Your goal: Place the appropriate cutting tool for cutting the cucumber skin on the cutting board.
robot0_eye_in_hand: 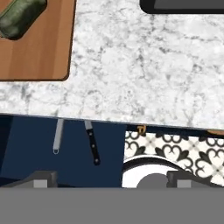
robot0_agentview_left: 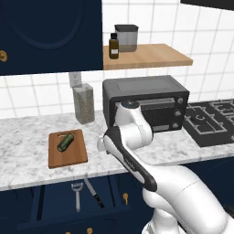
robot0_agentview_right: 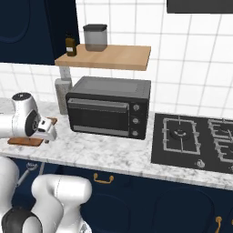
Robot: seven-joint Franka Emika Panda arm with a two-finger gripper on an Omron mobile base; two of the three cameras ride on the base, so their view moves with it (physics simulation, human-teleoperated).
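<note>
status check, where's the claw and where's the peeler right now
Claw open, empty, above counter edge. Peeler lies in the open drawer beside the knife, untouched. Cucumber on cutting board. Nothing in the way.

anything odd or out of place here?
Mostly tidy: the cucumber lies on the cutting board, nothing spilled. Odd bit: the peeler and knife sit below the counter edge, in the open dark blue drawer, not on the worktop.

Cucumber (robot0_agentview_left: 65, 142) on cutting board (robot0_agentview_left: 77, 157).
</note>
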